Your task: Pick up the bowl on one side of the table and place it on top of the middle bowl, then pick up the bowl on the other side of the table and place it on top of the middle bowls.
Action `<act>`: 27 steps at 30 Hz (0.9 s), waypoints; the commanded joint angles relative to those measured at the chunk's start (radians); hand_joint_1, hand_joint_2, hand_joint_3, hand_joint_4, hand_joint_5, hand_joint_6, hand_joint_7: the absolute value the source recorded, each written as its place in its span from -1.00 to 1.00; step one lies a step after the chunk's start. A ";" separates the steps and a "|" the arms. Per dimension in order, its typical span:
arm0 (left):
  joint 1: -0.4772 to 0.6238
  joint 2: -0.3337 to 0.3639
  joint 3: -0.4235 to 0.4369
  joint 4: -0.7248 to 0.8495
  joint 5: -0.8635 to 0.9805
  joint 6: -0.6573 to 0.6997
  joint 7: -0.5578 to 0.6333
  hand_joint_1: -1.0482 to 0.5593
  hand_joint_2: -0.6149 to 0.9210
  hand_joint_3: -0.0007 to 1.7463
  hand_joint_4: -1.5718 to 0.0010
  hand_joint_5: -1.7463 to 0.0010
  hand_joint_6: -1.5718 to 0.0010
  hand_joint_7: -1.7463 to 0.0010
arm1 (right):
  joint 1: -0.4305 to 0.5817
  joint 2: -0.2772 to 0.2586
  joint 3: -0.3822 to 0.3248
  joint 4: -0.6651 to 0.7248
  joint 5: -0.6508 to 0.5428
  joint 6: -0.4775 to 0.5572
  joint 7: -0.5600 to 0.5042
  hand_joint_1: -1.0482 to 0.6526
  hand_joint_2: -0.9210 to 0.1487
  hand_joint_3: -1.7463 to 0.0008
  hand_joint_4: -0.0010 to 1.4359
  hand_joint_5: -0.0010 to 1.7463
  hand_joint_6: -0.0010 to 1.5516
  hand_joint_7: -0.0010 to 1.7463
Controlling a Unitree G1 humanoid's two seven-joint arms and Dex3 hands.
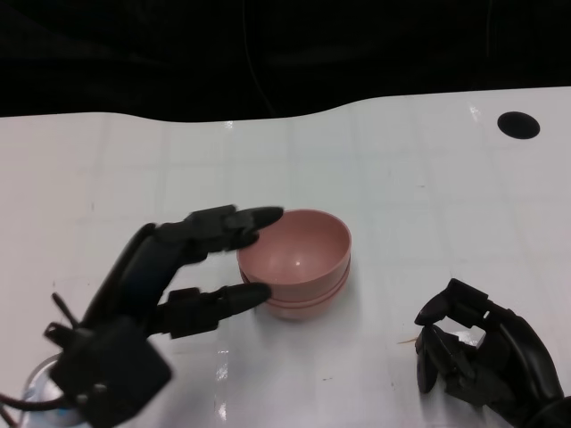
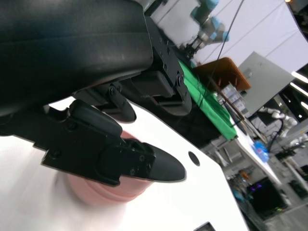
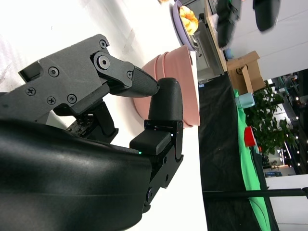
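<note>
Spanning the pink bowls (image 1: 299,263), left hand (image 1: 169,276) fingers (image 1: 254,217) spread wide.

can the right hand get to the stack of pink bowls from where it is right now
Probably yes. The right hand sits apart from the stack of pink plastic bowls, with only bare white table between them. The left hand has its fingers at the stack's opposite side, so the near side looks free.

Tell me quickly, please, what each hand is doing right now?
Left hand: open, fingers apart beside the pink bowl stack, holding nothing.
Right hand: fingers curled in, empty.
</note>
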 commanded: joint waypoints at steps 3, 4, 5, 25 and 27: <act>0.094 -0.001 0.099 -0.059 -0.269 0.080 -0.153 -0.14 1.00 -0.79 -0.10 0.19 -0.30 0.88 | -0.017 -0.024 -0.019 0.018 0.016 0.001 0.004 -0.04 -0.54 0.05 0.25 1.00 -0.13 0.90; 0.111 -0.003 0.115 -0.065 -0.301 0.089 -0.170 -0.12 1.00 -0.78 -0.07 0.13 -0.34 0.87 | -0.018 -0.023 -0.020 0.020 0.016 0.000 0.003 -0.04 -0.54 0.05 0.25 1.00 -0.13 0.89; 0.133 -0.002 0.136 -0.070 -0.343 0.101 -0.195 -0.11 1.00 -0.78 -0.06 0.10 -0.36 0.86 | -0.019 -0.024 -0.020 0.020 0.017 0.001 0.004 -0.04 -0.54 0.05 0.25 1.00 -0.13 0.89; 0.297 -0.104 0.355 0.201 -0.579 0.157 -0.443 0.35 0.60 0.54 -0.05 -1.00 0.12 -0.98 | -0.051 -0.045 -0.042 0.066 0.030 0.008 0.030 -0.01 -0.51 0.05 0.26 1.00 -0.07 0.79; 0.283 -0.112 0.371 0.235 -0.592 0.174 -0.450 0.31 0.58 0.52 -0.07 -1.00 0.09 -1.00 | -0.053 -0.040 -0.041 0.070 0.027 0.006 0.027 -0.02 -0.49 0.05 0.27 1.00 -0.05 0.79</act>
